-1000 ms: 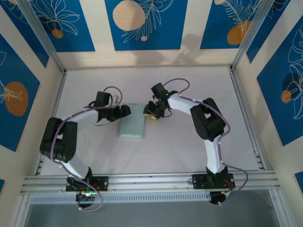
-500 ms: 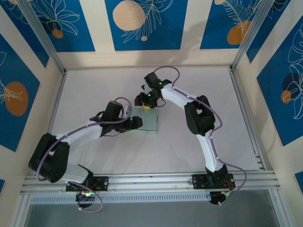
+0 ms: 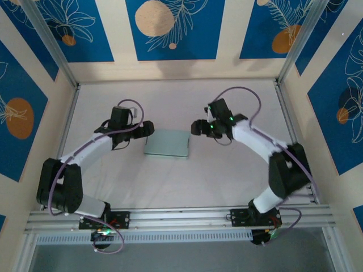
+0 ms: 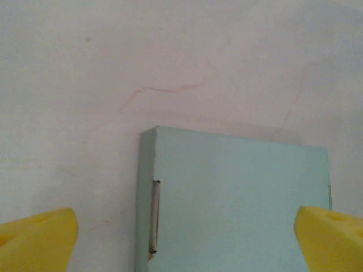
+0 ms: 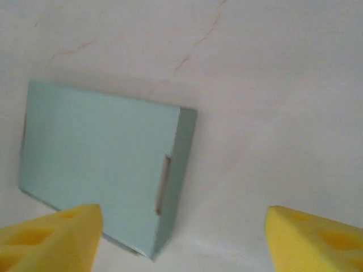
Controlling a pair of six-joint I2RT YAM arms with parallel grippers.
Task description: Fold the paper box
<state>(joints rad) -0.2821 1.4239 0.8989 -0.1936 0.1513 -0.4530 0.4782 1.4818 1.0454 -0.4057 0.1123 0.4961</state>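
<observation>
The paper box (image 3: 167, 143) is a closed, flat, pale grey-green rectangle lying on the white table, its long side running left to right. A slot with a tucked tab shows on its side edge (image 4: 154, 215) and on the opposite edge (image 5: 164, 184). My left gripper (image 3: 148, 128) hovers just off the box's left back corner, open, its yellow fingertips (image 4: 39, 241) spread wide with the box (image 4: 238, 204) below and ahead of them. My right gripper (image 3: 195, 127) hangs open to the right of the box (image 5: 96, 164), holding nothing between its pads (image 5: 317, 241).
The white table cover (image 3: 227, 170) has faint creases. Aluminium frame rails (image 3: 289, 130) and patterned blue walls close the workspace on three sides. Open table lies in front of the box and to the far right.
Both grippers have drawn away from the box: the right swung out to the right, the left pulled back to the upper left. The box now lies turned lengthwise, untouched.
</observation>
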